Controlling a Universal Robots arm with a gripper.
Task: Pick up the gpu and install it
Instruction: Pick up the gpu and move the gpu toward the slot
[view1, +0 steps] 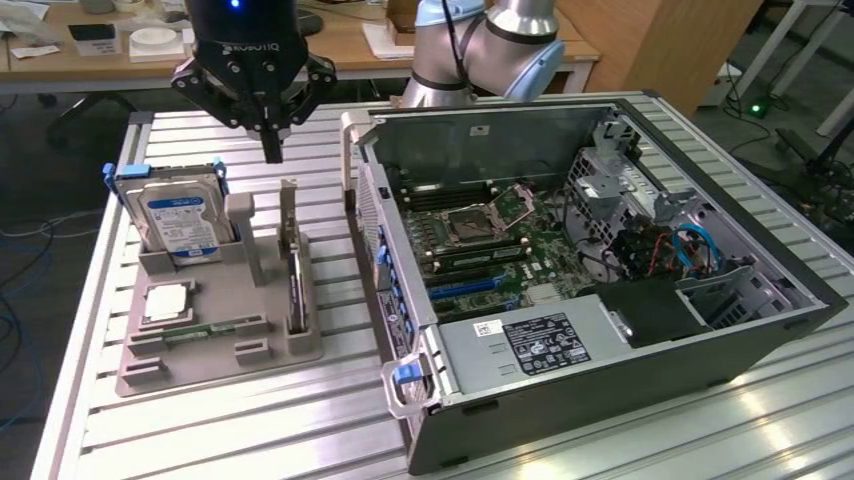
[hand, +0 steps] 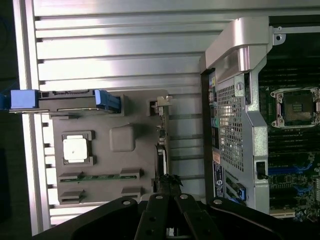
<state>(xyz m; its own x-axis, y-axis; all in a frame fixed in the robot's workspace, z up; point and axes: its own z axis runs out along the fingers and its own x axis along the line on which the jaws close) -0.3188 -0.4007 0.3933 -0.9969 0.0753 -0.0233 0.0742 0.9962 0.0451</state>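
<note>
The gpu (view1: 291, 272) is a thin dark card standing on edge in a slot of the grey holder (view1: 220, 355), its silvery bracket end pointing up at the far end. In the wrist view the gpu (hand: 162, 142) shows edge-on along the holder's side nearest the computer. My gripper (view1: 272, 150) hangs above the gpu and well clear of it. Its fingers are shut together with nothing between them. The dark fingers (hand: 159, 212) also show in the wrist view.
The holder also carries a silver hard drive (view1: 180, 222) with blue tabs, a square processor (view1: 167, 301) and a green memory stick (view1: 214, 328). An open computer case (view1: 694, 340) lies at the exterior view's right, its motherboard (view1: 494, 245) exposed. Everything rests on a ribbed aluminium table (view1: 267, 440).
</note>
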